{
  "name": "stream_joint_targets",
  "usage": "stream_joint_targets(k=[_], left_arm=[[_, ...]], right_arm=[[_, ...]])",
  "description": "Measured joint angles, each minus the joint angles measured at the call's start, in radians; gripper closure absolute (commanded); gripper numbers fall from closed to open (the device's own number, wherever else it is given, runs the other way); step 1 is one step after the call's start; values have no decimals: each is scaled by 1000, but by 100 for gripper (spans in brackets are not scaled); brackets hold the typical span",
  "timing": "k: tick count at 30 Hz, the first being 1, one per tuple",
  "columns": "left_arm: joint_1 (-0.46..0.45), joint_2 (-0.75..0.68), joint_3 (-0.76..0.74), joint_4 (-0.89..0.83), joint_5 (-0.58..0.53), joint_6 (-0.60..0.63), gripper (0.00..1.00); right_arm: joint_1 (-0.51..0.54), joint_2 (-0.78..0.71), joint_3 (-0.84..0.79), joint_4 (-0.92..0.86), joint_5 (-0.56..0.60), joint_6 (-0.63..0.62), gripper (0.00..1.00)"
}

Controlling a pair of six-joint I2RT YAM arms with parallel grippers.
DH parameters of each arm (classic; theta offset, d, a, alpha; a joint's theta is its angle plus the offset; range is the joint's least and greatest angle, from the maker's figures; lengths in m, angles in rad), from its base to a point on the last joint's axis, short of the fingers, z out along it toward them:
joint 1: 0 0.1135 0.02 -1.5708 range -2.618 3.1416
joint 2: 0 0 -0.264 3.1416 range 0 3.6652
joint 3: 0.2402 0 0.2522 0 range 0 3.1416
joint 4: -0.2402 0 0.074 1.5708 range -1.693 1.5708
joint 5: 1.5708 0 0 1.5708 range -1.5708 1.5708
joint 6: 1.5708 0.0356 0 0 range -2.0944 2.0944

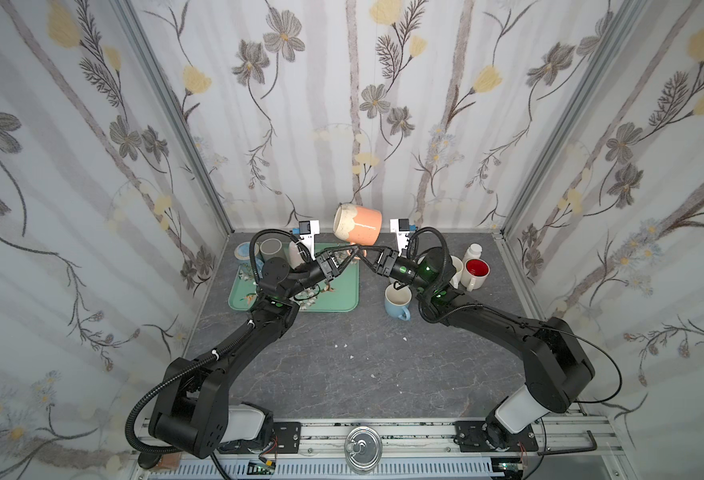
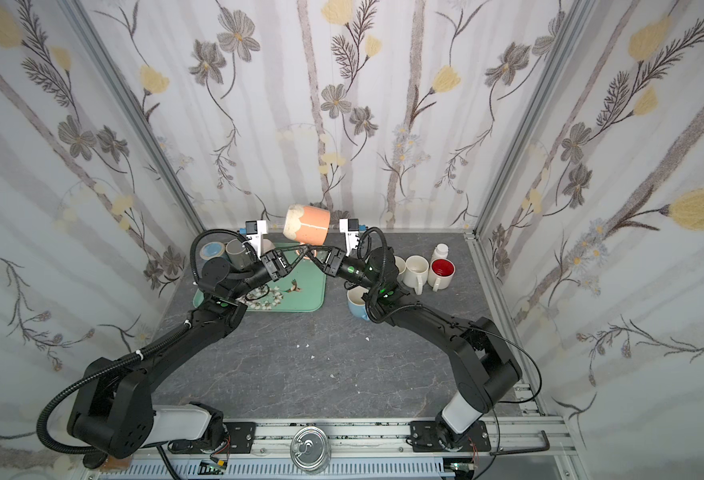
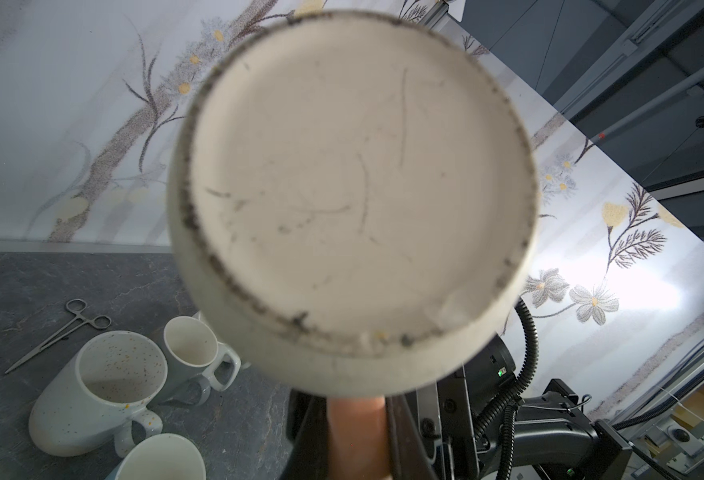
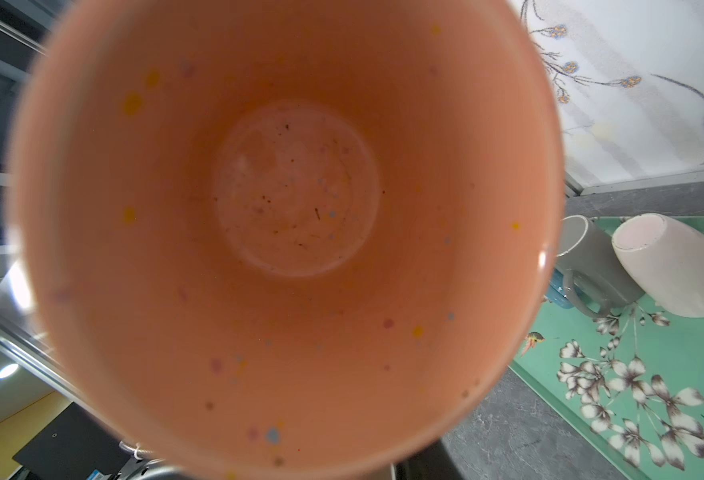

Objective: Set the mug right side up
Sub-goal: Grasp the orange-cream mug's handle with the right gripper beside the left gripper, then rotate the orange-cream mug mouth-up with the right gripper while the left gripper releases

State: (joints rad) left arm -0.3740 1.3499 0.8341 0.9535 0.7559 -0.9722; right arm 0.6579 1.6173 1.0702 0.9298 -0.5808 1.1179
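table point(image 1: 342, 374) bears green tray point(image 1: 344, 301). orange mug point(image 1: 360, 226) aloft on its side above tray's far edge, mouth toward right arm point(image 1: 487, 320). left gripper point(image 1: 353, 249) clamped on its handle point(image 3: 356, 436). right gripper point(image 1: 365, 255) at handle; closure not discernible.

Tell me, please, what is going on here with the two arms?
A peach speckled ceramic mug hangs in the air between the two arms, on its side, cream base toward the left arm. The left pincer is shut on its handle underneath; the right pincer meets the same handle, but its grip is unclear. The mug is not yet upright.
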Motion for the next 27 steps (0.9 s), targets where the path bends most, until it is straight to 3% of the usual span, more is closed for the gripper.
stream_joint_targets(k=[1,12,18,27], left_arm=[[0,3,3,4,-1,-5,100],[-23,8,7,45,87,-23,73],[-49,41,43,71,86,-22,55],[-71,46,59,41,80,32,48]], right_arm=[[-2,1,-1,10,0,10,100],[-30,-100,-152,133,-17,25,100],[-61,-180,-227,140,38,-4,100],[-103,-277,-275,87,73,-64,100]])
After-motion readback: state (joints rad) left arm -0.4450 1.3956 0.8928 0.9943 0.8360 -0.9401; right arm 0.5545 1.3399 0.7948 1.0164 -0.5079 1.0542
